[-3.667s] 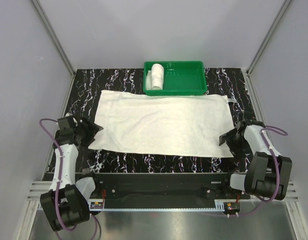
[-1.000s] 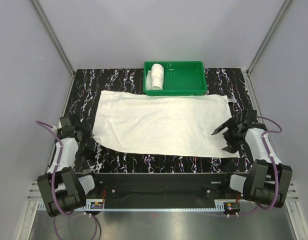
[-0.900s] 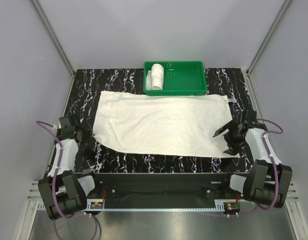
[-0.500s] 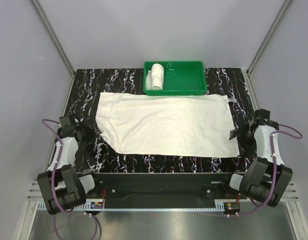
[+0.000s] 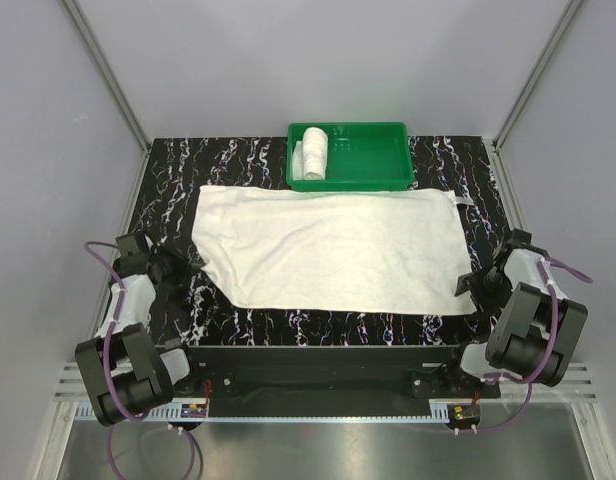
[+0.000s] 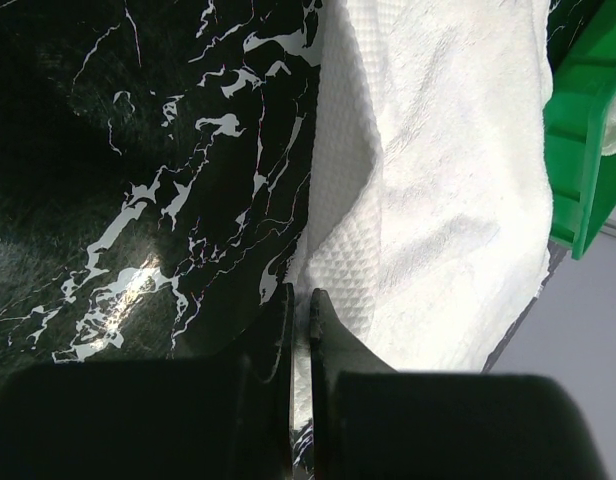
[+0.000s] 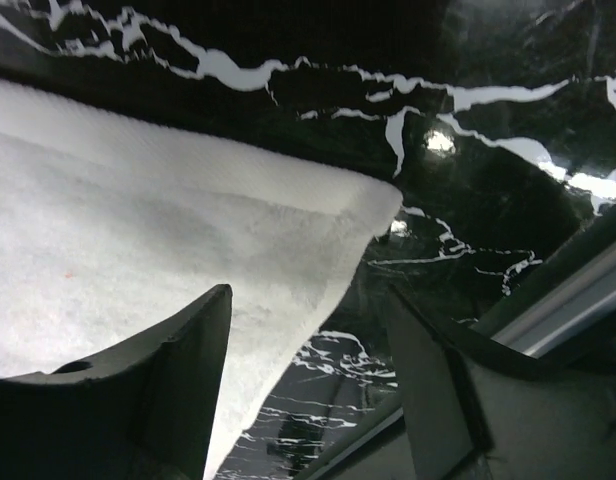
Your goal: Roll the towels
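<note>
The large white towel [image 5: 333,250] lies spread flat on the black marbled table. My left gripper [image 5: 193,266] is at its near left corner and shut on the edge; in the left wrist view the jaws [image 6: 300,300] pinch the towel [image 6: 438,200]. My right gripper [image 5: 468,285] is low at the near right corner. In the right wrist view it [image 7: 308,345] stands open, with the towel's corner [image 7: 188,230] lying between the fingers, not pinched. The small towel [image 5: 313,152] sits rolled up in the left end of the tray.
A green plastic tray [image 5: 373,165] stands at the back, touching the towel's far edge, and shows in the left wrist view as the tray [image 6: 588,130]. Grey walls close in both sides. The black base bar [image 5: 318,365] runs along the near edge.
My right gripper has moved slightly outward by the towel's near right corner, and its jaws have narrowed. The towel's near left corner has shifted slightly right with the left gripper.
</note>
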Available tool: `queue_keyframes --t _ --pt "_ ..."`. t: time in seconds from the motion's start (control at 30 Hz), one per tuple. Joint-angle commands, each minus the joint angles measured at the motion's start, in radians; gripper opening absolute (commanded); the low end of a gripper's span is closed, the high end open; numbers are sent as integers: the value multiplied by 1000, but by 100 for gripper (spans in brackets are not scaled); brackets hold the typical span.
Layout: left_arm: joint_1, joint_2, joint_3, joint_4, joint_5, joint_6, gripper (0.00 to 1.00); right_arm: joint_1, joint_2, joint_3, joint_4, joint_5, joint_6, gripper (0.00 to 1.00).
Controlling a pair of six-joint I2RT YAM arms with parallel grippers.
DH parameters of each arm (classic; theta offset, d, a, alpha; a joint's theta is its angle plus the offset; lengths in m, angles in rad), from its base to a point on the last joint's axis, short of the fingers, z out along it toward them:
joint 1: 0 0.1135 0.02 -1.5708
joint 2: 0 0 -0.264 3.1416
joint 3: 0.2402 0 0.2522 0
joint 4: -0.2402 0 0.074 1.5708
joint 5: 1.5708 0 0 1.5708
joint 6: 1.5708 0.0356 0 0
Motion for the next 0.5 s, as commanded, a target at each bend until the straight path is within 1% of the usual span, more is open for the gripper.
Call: queue_keyframes --t 0.0,0.1,0.2,0.23,0.3,0.33,0.47 --pt "10 -20 -4 37 28 -4 0 -22 29 1 82 13 -10 68" --pt "13 -24 -7 35 18 -4 0 -42 47 -10 115 -3 -22 60" --pt "11 -27 -7 32 4 -3 0 -48 69 -13 143 -7 -37 42" --pt "13 -27 -7 31 -2 -3 0 -48 75 -13 149 -10 -42 27" --pt "11 -31 -6 28 -8 -1 0 -52 78 -8 157 -14 -51 19" --pt "11 -31 -4 23 -16 -1 0 -53 81 -8 157 -14 -53 10" --pt "13 -38 -1 17 -30 0 0 -53 72 -8 159 -15 -65 0"
